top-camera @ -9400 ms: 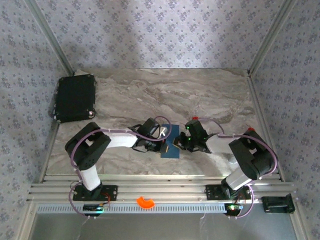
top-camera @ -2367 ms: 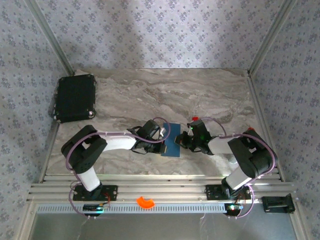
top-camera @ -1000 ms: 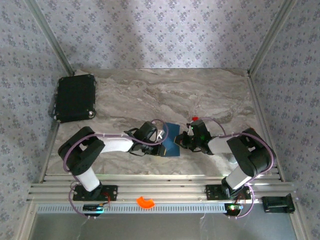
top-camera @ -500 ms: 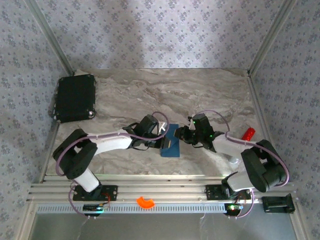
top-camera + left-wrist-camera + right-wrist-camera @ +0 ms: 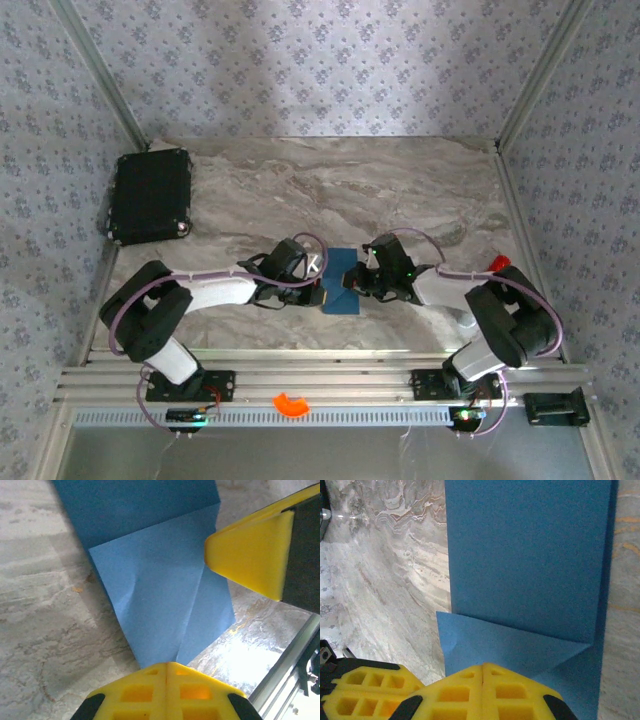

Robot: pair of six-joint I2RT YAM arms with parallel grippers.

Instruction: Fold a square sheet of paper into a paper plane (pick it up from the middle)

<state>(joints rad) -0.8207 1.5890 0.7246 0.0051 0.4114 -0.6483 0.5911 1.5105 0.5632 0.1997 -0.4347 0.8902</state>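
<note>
While the square sheet of paper (image 5: 338,283) lies as a narrow folded rectangle near the front of the marble surface (image 5: 330,190), nothing about it looks dart-like. By that look the task is in its early folds, with the nose corners, the centre crease and the wings judged to be left.

From the top view, the left claw (image 5: 320,290) and the right claw (image 5: 352,281) meet over the sheet from either side. A black case (image 5: 150,196) sits well apart at the far left, a small red block (image 5: 499,263) lies to the right, and an orange curved piece (image 5: 292,404) rests on the front rail. The folds themselves are too small to read there.

The left wrist view supplies them. A lighter blue flap (image 5: 155,600) is turned over the darker layer and narrows toward the left claw's clenched yellow tips, with a yellow finger (image 5: 250,550) of the right claw just beside its right edge.

The right wrist view shows the flap as a low triangle across the sheet's near end, with the right claw's fingers clenched at its edge. Whether either claw pinches the paper or merely presses it cannot be told.
</note>
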